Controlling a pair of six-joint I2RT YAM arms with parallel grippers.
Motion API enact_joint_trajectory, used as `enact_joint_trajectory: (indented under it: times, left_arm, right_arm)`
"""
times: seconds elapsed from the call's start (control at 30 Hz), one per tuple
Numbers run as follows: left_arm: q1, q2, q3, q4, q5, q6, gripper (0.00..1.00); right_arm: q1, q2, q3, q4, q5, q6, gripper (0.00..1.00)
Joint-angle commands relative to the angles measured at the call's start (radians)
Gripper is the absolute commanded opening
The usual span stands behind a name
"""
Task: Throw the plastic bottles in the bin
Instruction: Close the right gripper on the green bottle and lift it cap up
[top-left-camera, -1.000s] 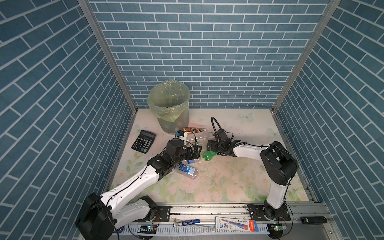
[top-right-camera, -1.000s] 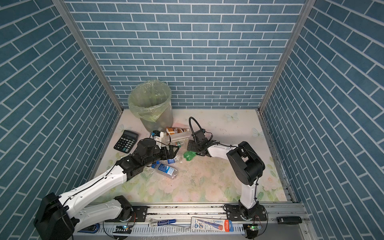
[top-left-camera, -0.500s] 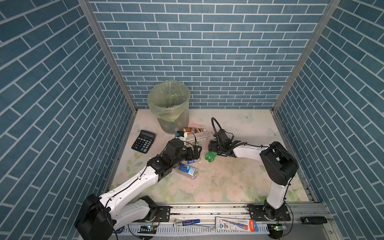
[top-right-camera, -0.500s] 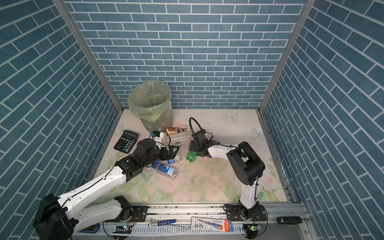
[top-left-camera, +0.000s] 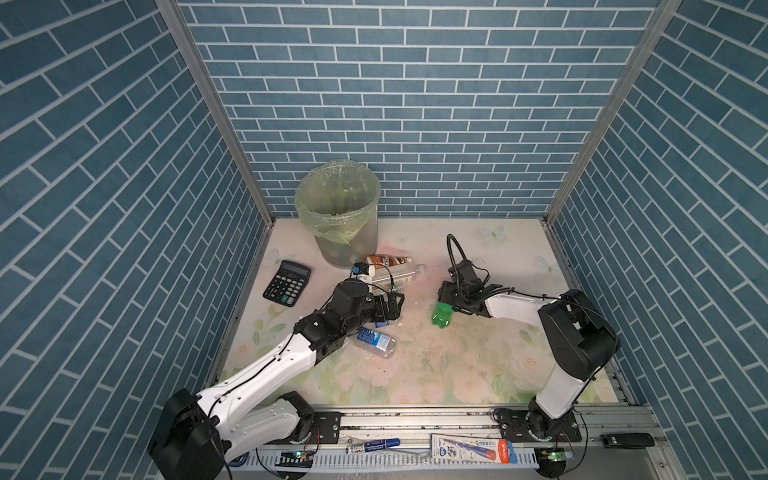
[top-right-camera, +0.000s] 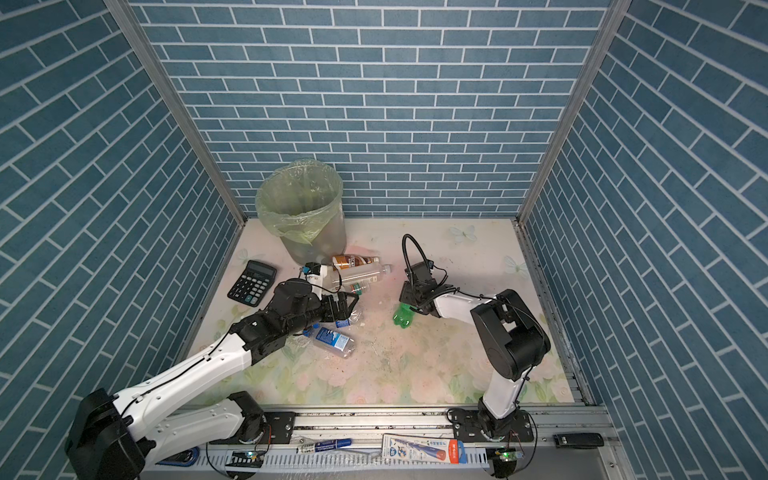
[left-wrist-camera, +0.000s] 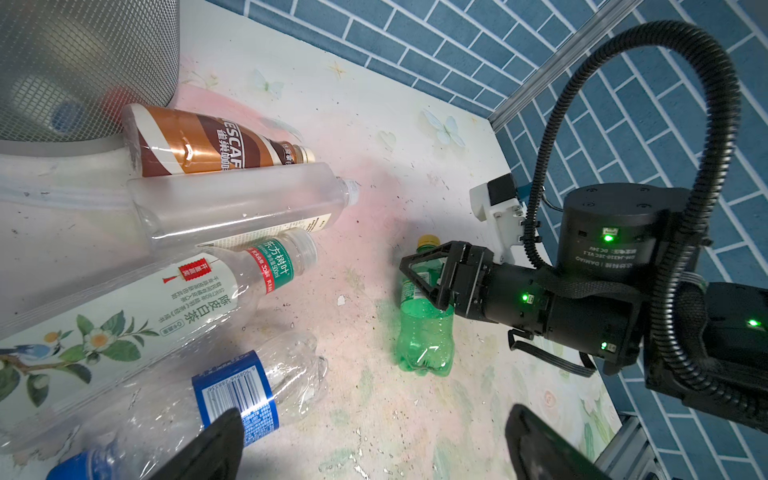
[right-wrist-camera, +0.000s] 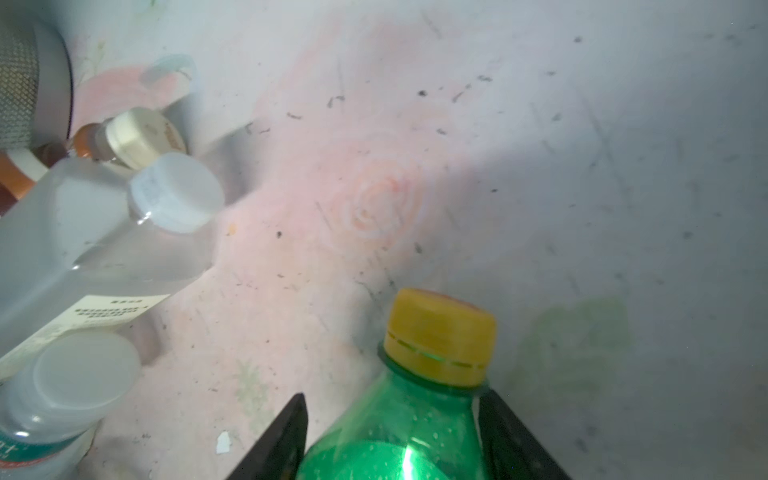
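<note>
My right gripper (right-wrist-camera: 392, 444) is shut on the green bottle (right-wrist-camera: 415, 407), one black finger on each side just below its yellow cap. In both top views the green bottle (top-left-camera: 441, 318) (top-right-camera: 402, 318) lies on the table mid-right under that gripper (top-left-camera: 446, 301). My left gripper (left-wrist-camera: 374, 449) hangs open beside a clear blue-labelled bottle (left-wrist-camera: 232, 390), holding nothing. A second blue-labelled bottle (top-left-camera: 376, 340) lies in front of that arm. A brown-wrapped bottle (top-left-camera: 388, 260) and clear bottles (top-left-camera: 399, 274) lie against the bin (top-left-camera: 353, 245), which stands at the back left with its green bag.
A black calculator (top-left-camera: 287, 282) lies left of the bottles near the left wall. Blue brick walls close in three sides of the table. A metal rail (top-left-camera: 415, 419) runs along the front edge. The right arm's cable loop (top-left-camera: 453, 249) rises above its wrist.
The right gripper's jaws have closed in onto the green bottle. The left arm and its open gripper have stayed where they were.
</note>
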Motion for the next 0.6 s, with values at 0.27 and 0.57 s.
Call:
enact_joint_trajectory:
  times: [0.27, 0.57]
  left_arm:
    - [-0.052, 0.121, 0.071, 0.001, 0.004, -0.006, 0.99]
    - [-0.09, 0.191, 0.145, -0.02, -0.012, 0.001, 0.99]
  right_arm:
    - [-0.059, -0.135, -0.06, -0.099, -0.026, -0.054, 0.45]
    - [-0.08, -0.192, 0.019, -0.185, -0.094, -0.076, 0.44]
